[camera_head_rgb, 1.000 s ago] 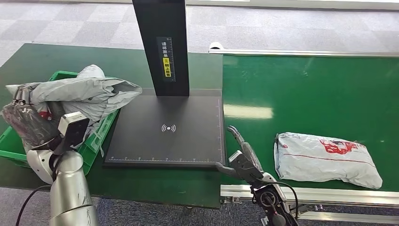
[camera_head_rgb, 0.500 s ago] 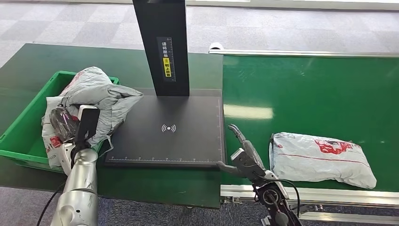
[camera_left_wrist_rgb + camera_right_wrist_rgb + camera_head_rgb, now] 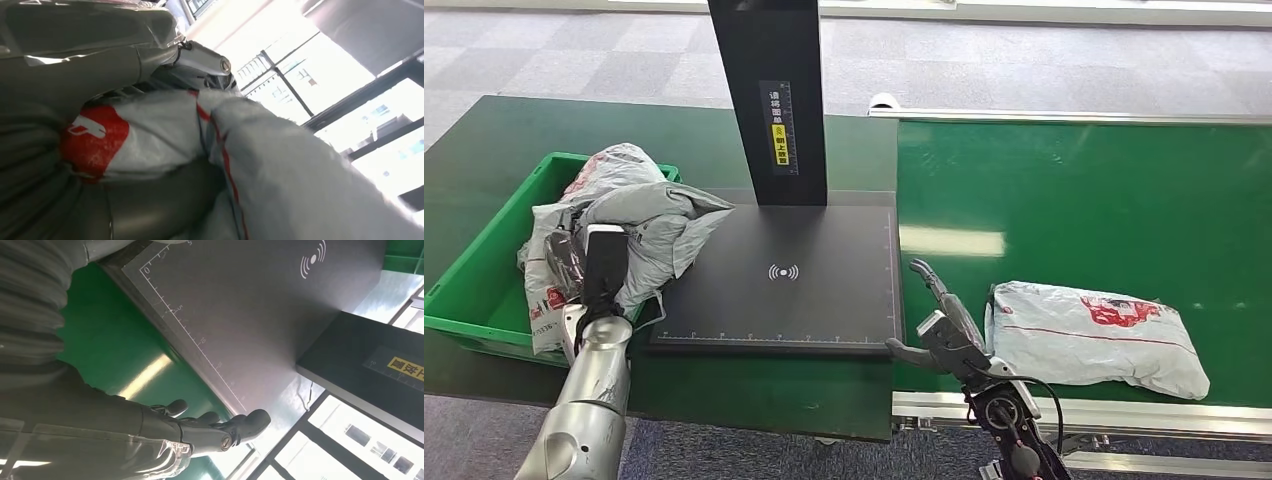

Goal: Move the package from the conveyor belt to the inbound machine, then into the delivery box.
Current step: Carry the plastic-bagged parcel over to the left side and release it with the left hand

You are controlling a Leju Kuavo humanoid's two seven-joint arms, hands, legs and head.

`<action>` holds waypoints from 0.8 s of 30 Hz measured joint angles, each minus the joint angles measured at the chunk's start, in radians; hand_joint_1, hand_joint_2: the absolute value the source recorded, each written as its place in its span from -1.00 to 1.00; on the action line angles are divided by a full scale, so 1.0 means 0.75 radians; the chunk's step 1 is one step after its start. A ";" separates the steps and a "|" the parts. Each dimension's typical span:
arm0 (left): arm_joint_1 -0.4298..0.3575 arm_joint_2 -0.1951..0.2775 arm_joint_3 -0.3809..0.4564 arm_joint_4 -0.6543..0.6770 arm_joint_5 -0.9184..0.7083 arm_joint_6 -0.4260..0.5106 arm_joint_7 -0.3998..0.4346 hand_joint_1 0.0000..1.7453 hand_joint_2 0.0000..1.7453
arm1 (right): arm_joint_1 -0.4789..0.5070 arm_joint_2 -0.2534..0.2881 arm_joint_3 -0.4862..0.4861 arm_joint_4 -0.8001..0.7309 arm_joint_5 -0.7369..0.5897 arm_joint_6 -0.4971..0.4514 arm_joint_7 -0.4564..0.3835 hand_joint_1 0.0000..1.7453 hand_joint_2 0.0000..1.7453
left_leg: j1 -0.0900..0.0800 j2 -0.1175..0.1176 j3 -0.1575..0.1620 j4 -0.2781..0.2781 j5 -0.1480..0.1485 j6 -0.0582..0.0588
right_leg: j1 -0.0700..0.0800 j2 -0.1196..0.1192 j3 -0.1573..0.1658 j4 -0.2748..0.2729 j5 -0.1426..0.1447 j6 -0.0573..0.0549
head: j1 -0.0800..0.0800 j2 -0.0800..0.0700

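Left hand (image 3: 564, 262): lets go of a crumpled grey package (image 3: 639, 215) at the right edge of the green delivery box (image 3: 469, 285), the bag partly overhanging the black inbound machine (image 3: 784, 275). Right hand (image 3: 939, 320): holds nothing, fingers spread, at the machine's near right corner. Second package (image 3: 1094, 335), grey with red print: lying flat on the green conveyor belt (image 3: 1084, 190), just beside the right hand.

Wireless-signal symbol on scanner plate (image 3: 782, 272); ruler marks 0, 5, 10 along its edge.
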 joint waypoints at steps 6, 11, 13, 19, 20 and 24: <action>0.112 -0.072 0.095 -0.319 0.104 0.018 -0.131 -1.00 -1.00 | -0.001 -0.001 0.012 0.013 -0.013 -0.005 -0.010 -1.00 1.00 | 0.000 0.002 -0.006 0.000 0.000 0.000 | 0.000 0.003 -0.008 0.000 0.000 0.000 | 0.000 0.000; 0.165 -0.139 0.169 -0.614 0.064 0.018 -0.136 -1.00 1.00 | -0.006 -0.003 0.021 0.031 -0.027 -0.019 -0.025 -1.00 1.00 | 0.000 0.002 -0.013 0.000 0.000 0.000 | 0.000 0.003 -0.014 0.000 0.000 0.000 | 0.000 0.000; 0.177 -0.169 0.207 -0.742 0.024 0.018 -0.138 -1.00 1.00 | -0.010 -0.004 0.028 0.040 -0.032 -0.023 -0.030 -1.00 1.00 | 0.000 0.002 -0.014 0.000 0.000 0.000 | 0.000 0.003 -0.015 0.000 0.000 0.000 | 0.000 0.000; 0.185 -0.213 0.290 -0.982 -0.115 0.019 -0.140 -1.00 -0.50 | -0.011 -0.004 0.044 0.056 -0.041 -0.036 -0.044 -1.00 1.00 | 0.000 0.001 -0.015 0.000 0.000 0.000 | 0.000 0.001 -0.016 0.000 0.000 0.000 | 0.000 0.000; 0.185 -0.217 0.308 -1.011 -0.136 0.019 -0.140 -1.00 -1.00 | -0.011 -0.004 0.046 0.058 -0.041 -0.038 -0.045 -1.00 1.00 | 0.000 0.001 -0.015 0.000 0.000 0.000 | 0.000 0.001 -0.016 0.000 0.000 0.000 | 0.000 0.000; 0.183 -0.220 0.373 -1.065 -0.249 0.019 -0.140 -1.00 -1.00 | -0.010 -0.004 0.050 0.063 -0.042 -0.052 -0.045 -1.00 1.00 | 0.000 0.000 -0.015 0.000 0.000 0.000 | 0.000 0.001 -0.017 0.000 0.000 0.000 | 0.000 0.000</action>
